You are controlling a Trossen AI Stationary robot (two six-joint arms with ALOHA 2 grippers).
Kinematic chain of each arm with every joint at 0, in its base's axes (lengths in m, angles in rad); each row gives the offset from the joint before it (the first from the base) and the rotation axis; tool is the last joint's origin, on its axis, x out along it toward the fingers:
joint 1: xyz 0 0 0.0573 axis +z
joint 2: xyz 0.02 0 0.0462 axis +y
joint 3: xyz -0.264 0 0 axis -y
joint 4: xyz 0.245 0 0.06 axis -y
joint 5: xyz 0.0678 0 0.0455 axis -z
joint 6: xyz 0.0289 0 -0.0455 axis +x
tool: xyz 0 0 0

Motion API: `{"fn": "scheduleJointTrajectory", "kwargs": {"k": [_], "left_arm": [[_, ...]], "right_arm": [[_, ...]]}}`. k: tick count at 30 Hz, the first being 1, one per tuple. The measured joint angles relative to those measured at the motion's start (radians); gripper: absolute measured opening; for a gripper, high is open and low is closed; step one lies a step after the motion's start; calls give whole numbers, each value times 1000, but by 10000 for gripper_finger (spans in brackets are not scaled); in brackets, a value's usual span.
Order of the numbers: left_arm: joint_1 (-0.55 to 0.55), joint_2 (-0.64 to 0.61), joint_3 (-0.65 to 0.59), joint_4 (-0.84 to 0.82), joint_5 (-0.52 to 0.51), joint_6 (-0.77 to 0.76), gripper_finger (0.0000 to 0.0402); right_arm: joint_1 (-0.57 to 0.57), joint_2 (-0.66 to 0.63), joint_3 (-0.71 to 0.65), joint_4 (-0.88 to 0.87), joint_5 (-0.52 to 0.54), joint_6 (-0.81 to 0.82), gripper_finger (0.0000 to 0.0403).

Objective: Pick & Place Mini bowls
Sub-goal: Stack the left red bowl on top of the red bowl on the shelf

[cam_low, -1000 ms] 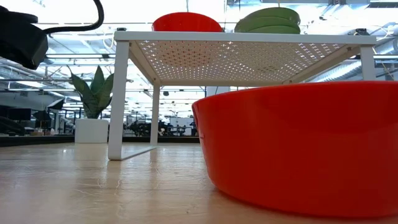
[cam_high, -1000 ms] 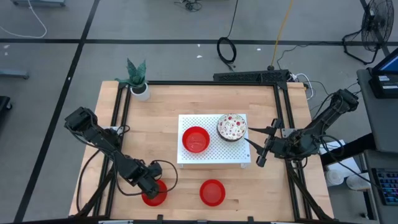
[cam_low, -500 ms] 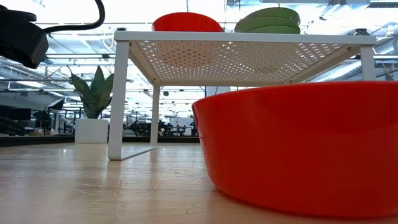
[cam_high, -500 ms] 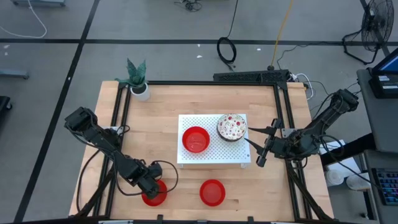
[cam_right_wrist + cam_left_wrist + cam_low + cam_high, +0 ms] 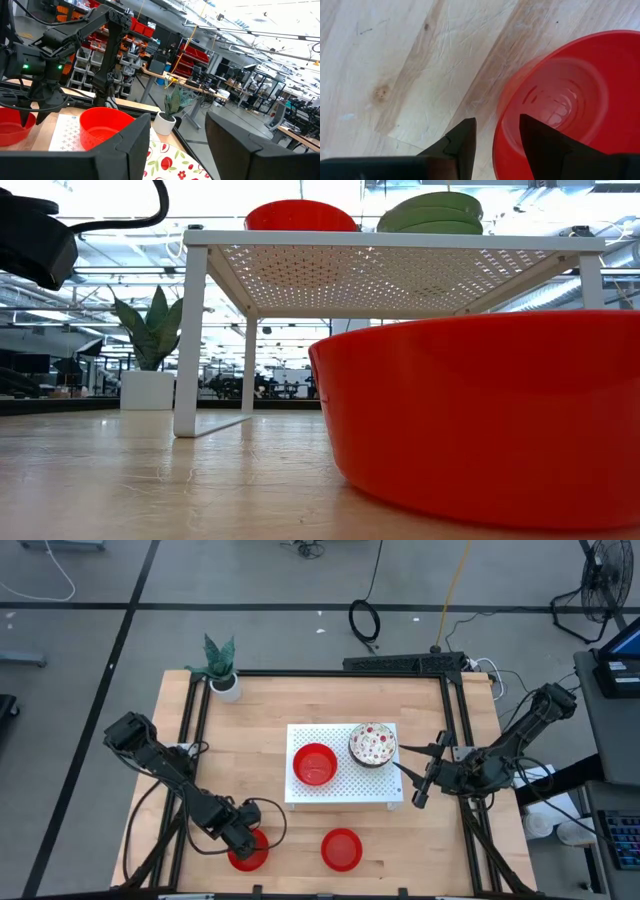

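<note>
- The left gripper (image 5: pixel 243 837) hangs low over the near left corner of the table (image 5: pixel 260 730), right above a red bowl (image 5: pixel 248 854) that sits on the wood.
- In the left wrist view its fingers (image 5: pixel 461 142) stand apart, straddling the bowl's rim (image 5: pixel 507 120): one finger is outside over bare wood, the other over the bowl's inside. Whether either finger touches the rim cannot be told; nothing is clamped.
- A second red bowl (image 5: pixel 341 848) lies on the table nearer the middle of the front edge, well apart from both grippers; it fills the low view (image 5: pixel 480 415).
- A third red bowl (image 5: pixel 315 763) sits on the left half of the white rack (image 5: pixel 305 792) at the table's centre.
- A speckled bowl (image 5: pixel 373 744), white with red marks, sits on the rack's far right corner; from the low view it looks like a stack with green undersides (image 5: pixel 432 212).
- The right gripper (image 5: pixel 413 772) waits just beside the rack's right edge, fingers parted and empty, pointing toward the speckled bowl, near it but not touching.
- A potted plant (image 5: pixel 222 668) stands at the far left corner.
</note>
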Motion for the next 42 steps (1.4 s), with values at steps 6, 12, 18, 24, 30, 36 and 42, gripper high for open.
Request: {"fn": "scheduleJointTrajectory", "kwargs": {"k": [6, 12, 18, 24, 30, 36, 42], "left_arm": [[0, 0, 0, 0, 0, 0, 152], [0, 0, 0, 0, 0, 0, 152], [0, 0, 0, 0, 0, 0, 152], [0, 0, 0, 0, 0, 0, 152], [0, 0, 0, 0, 0, 2, 152], [0, 0, 0, 0, 0, 2, 152], [0, 0, 0, 0, 0, 2, 152]], "right_arm": [[0, 0, 0, 0, 0, 0, 176], [0, 0, 0, 0, 0, 0, 176], [0, 0, 0, 0, 0, 0, 176], [0, 0, 0, 0, 0, 0, 176], [0, 0, 0, 0, 0, 0, 176], [0, 0, 0, 0, 0, 0, 176], [0, 0, 0, 0, 0, 0, 176]]}}
